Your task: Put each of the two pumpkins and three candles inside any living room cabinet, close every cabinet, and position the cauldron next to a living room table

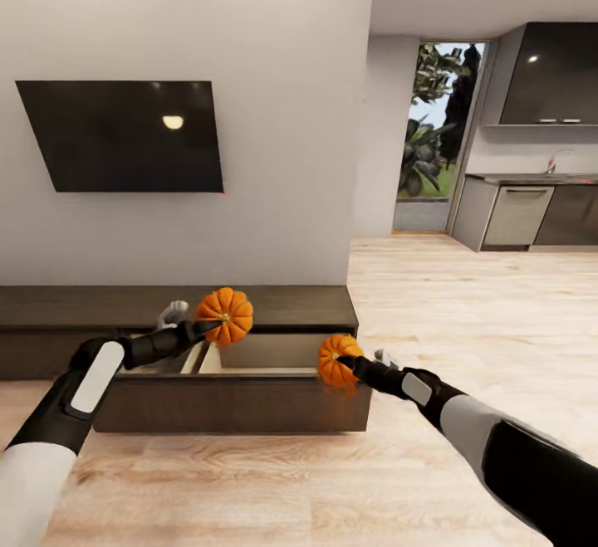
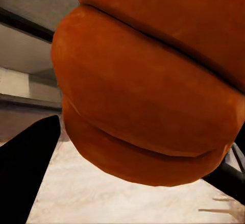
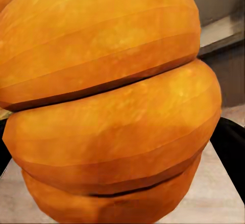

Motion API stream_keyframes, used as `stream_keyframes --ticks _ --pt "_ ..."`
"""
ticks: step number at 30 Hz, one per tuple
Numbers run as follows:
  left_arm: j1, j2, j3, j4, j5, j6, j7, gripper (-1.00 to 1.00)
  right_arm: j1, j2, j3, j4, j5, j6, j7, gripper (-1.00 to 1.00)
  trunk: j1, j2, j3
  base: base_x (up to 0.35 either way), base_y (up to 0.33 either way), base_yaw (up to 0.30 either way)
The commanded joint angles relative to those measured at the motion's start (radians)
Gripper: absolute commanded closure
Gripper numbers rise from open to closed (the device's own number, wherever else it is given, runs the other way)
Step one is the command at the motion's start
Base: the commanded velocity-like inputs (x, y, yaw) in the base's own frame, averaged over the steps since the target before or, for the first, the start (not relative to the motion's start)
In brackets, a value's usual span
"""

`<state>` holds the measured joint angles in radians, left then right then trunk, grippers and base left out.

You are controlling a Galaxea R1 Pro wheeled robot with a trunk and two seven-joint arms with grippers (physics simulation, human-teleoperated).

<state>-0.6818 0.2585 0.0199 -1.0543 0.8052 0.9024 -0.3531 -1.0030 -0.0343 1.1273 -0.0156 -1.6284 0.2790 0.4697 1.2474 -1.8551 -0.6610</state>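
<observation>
Centrally, a long low dark-brown cabinet (image 1: pixel 282 306) was shown against the grey wall beneath a wall-mounted television (image 1: pixel 124 136), with one drawer (image 1: pixel 241 402) pulled out over the wooden floor (image 1: pixel 432 315) so that its pale interior was exposed. One pumpkin (image 1: pixel 226 315) was held clamped in the left gripper (image 1: pixel 208 327) above the rear of the open drawer, level with the cabinet top; in the left wrist view its ribbed orange skin (image 2: pixel 153 91) was seen close up between a dark finger (image 2: pixel 25 168) and the opposite one. A second pumpkin (image 1: pixel 337 360) was held clamped in the right gripper (image 1: pixel 349 364) at the drawer's front right corner, its ribs (image 3: pixel 112 112) being seen close up in the right wrist view. Kitchen units (image 1: pixel 531 215) and a doorway to greenery (image 1: pixel 436 132) were visible beyond, at the right.
</observation>
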Motion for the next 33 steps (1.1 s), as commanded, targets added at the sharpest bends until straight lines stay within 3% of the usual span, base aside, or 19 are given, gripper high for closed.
stream_keyframes --ticks 1,3,4,7,8,10,11,13,16,20,28,33 --pt "-0.017 -0.026 0.001 0.001 0.001 0.004 0.076 1.00 -0.046 0.001 -0.007 -0.001 -0.012 0.029 -0.040 1.00 0.000 -0.001 -0.001 0.000 0.000 0.000" --pt "-0.036 -0.068 0.000 0.001 -0.005 -0.004 0.208 1.00 -0.099 0.006 -0.007 -0.004 -0.010 0.043 -0.167 1.00 0.000 -0.001 -0.001 0.000 0.000 0.000" --pt "-0.053 -0.093 -0.002 0.003 -0.010 -0.013 0.285 1.00 -0.127 0.009 -0.006 -0.017 -0.010 0.039 -0.282 1.00 0.000 -0.001 -0.001 0.000 0.000 0.000" --pt "-0.071 -0.138 -0.005 0.010 -0.046 -0.067 0.399 1.00 -0.161 0.041 -0.006 -0.085 -0.010 -0.022 -0.523 1.00 0.000 -0.001 -0.001 0.000 0.000 0.000" --pt "-0.075 -0.157 -0.006 0.017 -0.082 -0.108 0.428 1.00 -0.167 0.066 -0.004 -0.119 -0.008 -0.061 -0.623 1.00 0.000 -0.001 -0.001 0.000 0.000 0.000" --pt "-0.077 -0.186 -0.007 0.038 -0.150 -0.168 0.446 1.00 -0.171 0.090 -0.003 -0.142 -0.007 -0.109 -0.713 1.00 0.000 -0.001 -0.001 0.000 0.000 0.000" --pt "-0.078 -0.207 -0.007 0.060 -0.207 -0.215 0.453 1.00 -0.172 0.100 0.003 -0.149 -0.006 -0.138 -0.745 1.00 0.000 -0.001 -0.001 0.000 0.000 0.000" --pt "-0.080 -0.235 -0.006 0.090 -0.265 -0.278 0.457 1.00 -0.173 0.105 0.021 -0.152 0.009 -0.176 -0.766 1.00 0.000 -0.001 -0.001 0.000 0.000 0.000" --pt "-0.081 -0.295 -0.009 0.191 -0.309 -0.395 0.459 1.00 -0.173 0.109 0.045 -0.156 0.042 -0.239 -0.781 1.00 0.000 -0.001 -0.001 0.000 0.000 0.000" --pt "-0.081 -0.325 -0.020 0.263 -0.320 -0.498 0.459 1.00 -0.174 0.112 0.051 -0.160 0.090 -0.267 -0.788 1.00 0.000 -0.001 -0.001 0.000 0.000 0.000" --pt "-0.081 -0.324 -0.033 0.285 -0.323 -0.519 0.457 1.00 -0.172 0.111 0.054 -0.170 0.117 -0.286 -0.787 1.00 0.000 -0.001 -0.001 0.000 0.000 0.000" --pt "-0.081 -0.317 -0.063 0.278 -0.325 -0.522 0.455 1.00 -0.170 0.112 0.054 -0.173 0.174 -0.286 -0.786 1.00 0.000 -0.001 -0.001 0.023 0.000 0.000"
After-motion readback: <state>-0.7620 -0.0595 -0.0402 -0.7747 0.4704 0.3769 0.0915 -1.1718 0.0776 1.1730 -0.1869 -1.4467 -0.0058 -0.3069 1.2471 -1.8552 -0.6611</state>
